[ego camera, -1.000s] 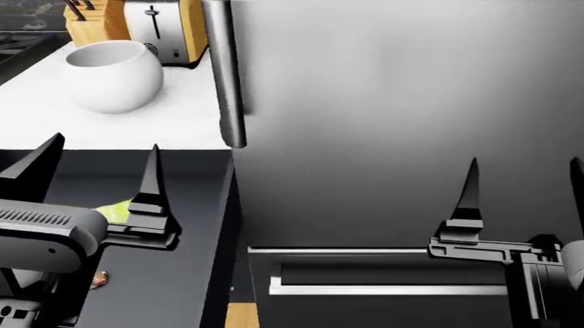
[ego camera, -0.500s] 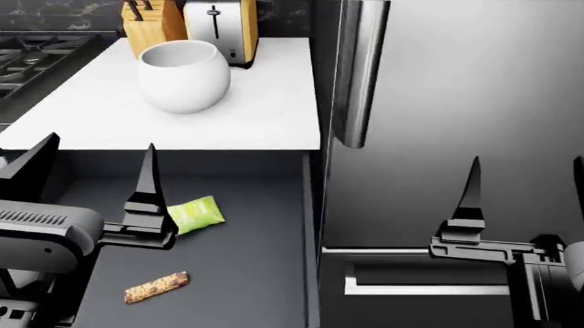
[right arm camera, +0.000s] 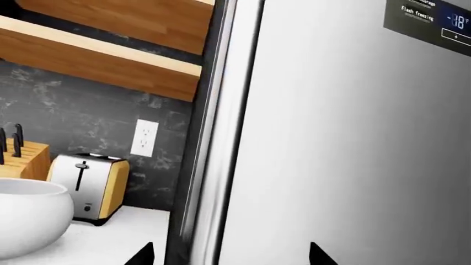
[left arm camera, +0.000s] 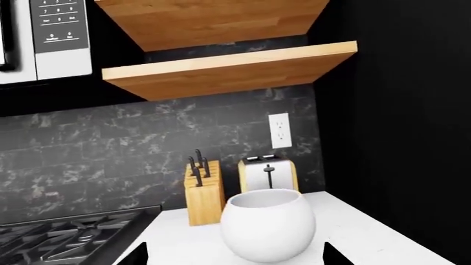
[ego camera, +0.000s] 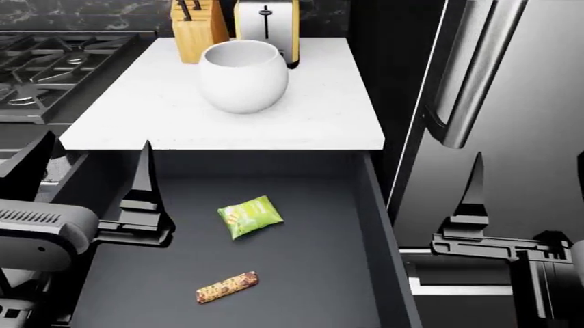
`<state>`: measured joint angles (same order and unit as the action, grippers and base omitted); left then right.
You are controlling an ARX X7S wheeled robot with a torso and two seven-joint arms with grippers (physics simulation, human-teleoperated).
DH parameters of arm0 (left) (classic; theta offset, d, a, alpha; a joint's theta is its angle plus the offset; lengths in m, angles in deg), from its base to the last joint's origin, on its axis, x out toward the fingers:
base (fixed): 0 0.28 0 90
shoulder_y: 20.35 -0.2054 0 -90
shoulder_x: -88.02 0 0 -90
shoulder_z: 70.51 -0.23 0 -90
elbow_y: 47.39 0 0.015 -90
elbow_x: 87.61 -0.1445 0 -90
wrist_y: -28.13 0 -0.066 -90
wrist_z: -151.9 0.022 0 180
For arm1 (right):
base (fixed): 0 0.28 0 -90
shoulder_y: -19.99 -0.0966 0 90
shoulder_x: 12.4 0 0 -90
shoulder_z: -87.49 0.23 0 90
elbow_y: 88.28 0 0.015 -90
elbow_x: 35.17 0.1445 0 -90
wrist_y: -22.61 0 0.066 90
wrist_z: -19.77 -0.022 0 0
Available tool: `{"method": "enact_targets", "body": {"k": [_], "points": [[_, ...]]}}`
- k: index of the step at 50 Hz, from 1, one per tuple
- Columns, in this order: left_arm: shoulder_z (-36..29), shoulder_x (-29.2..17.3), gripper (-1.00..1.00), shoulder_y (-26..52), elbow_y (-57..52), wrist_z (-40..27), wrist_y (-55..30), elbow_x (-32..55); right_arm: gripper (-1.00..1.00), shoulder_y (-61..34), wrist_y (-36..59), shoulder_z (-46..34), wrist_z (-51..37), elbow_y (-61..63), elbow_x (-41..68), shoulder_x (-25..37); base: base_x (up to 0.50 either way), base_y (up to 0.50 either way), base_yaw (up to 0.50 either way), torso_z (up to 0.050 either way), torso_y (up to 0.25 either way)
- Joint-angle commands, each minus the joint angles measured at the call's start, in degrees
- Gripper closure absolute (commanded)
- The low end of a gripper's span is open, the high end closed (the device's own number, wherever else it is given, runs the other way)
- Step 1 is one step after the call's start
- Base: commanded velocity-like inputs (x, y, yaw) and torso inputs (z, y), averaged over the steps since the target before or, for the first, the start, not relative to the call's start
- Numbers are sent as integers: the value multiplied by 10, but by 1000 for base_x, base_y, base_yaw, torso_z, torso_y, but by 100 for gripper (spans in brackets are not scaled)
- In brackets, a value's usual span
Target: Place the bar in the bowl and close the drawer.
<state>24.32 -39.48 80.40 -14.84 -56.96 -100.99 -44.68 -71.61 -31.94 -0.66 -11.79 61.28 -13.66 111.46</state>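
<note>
The drawer (ego camera: 310, 287) stands pulled out below the white counter, its dark inside showing. On its floor lies the bar (ego camera: 250, 216), a small brown speckled stick. The white bowl (ego camera: 243, 76) sits on the counter in front of the toaster and also shows in the left wrist view (left arm camera: 267, 223) and at the edge of the right wrist view (right arm camera: 30, 215). My left gripper (ego camera: 89, 171) hangs open over the drawer's left side, left of the bar and holding nothing. My right gripper (ego camera: 527, 181) is open and empty in front of the fridge.
The bar (ego camera: 227, 287) lies in the drawer nearer than the green packet. Toaster (ego camera: 267, 24) and knife block (ego camera: 198, 24) stand behind the bowl. The gas stove (ego camera: 55, 61) is to the left, the steel fridge (ego camera: 511, 102) with its long handle to the right.
The head view has swung left, so counter, bowl and drawer slid rightward in the picture. The whole drawer floor with both packets now shows. Both grippers keep their places in the view.
</note>
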Motion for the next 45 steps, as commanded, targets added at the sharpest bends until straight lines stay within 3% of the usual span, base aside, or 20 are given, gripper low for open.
{"method": "enact_targets", "body": {"k": [1,6,11,14,22,28,39,40,41,42,43,45], "points": [[0,-8,-100,2,-4,-4,10,10,-100,-12,7,8,-28,0,49,26,0,0,0,0,0],[13,-27,-100,30,-14,-21,-9,47,-100,-43,7,6,-98,4,140,92,0,0,0,0,0],[26,-71,-100,106,-20,-68,-45,141,-100,-132,-57,-55,-246,4,288,251,0,0,0,0,0],[25,-91,-100,153,-17,-92,-60,183,-100,-198,-90,-103,-297,4,341,315,0,0,0,0,0],[13,-115,-100,213,-14,-117,-74,227,-100,-320,-161,-168,-354,4,419,415,0,0,0,0,0],[4,-128,-100,244,-15,-132,-79,253,-100,-369,-321,-236,-393,4,426,555,0,0,0,0,0],[-13,-135,-100,253,-13,-136,-76,253,-100,-545,-196,-57,-357,4,630,561,0,0,0,0,0],[-14,-136,-100,253,-13,-137,-76,253,-100,-631,-110,29,-443,4,716,475,0,0,0,0,0],[-14,-137,-100,252,-13,-137,-75,253,-100,-545,-168,115,-357,4,630,498,0,0,0,0,0],[-14,-137,-100,252,-13,-137,-74,253,-100,-459,-167,201,-308,4,569,497,82,0,0,0,0],[-15,-138,-100,251,-13,-137,-73,253,-100,-373,-147,287,-331,4,655,532,230,0,0,0,0],[-16,-139,-100,251,-12,-137,-71,253,-100,-201,-126,420,-324,4,677,523,385,0,0,0,0]]}}
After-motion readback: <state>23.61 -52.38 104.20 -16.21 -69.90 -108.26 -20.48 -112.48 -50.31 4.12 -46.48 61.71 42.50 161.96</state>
